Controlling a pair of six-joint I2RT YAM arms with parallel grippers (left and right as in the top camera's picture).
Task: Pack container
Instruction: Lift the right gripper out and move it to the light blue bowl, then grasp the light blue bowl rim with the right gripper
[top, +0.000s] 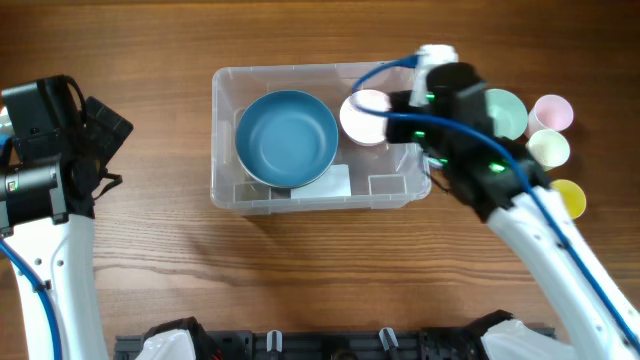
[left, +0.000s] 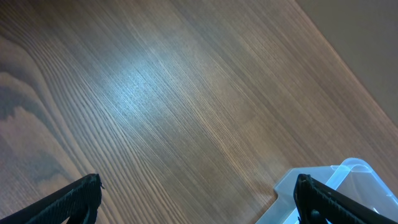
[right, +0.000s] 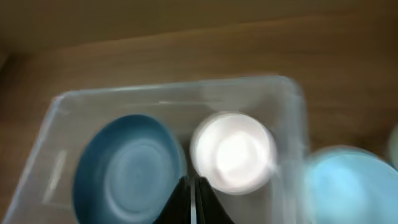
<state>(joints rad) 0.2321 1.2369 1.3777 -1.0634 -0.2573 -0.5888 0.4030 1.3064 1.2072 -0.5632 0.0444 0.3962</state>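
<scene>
Container (top: 222, 130) sits mid-surface (top: 150, 270) with a blue bowl (top: 287, 138) inside. The right end effector (right: 191, 199) looks pinched near the pale cup (right: 233, 152); can't tell if it's gripping. If it drags the rim, the cup could tip. The left end effector (left: 199, 205) is spread wide and empty.

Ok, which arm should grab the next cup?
Right. The right arm is over the container's right end, with the loose cups beside it; the left arm sits beyond the opposite end.
</scene>
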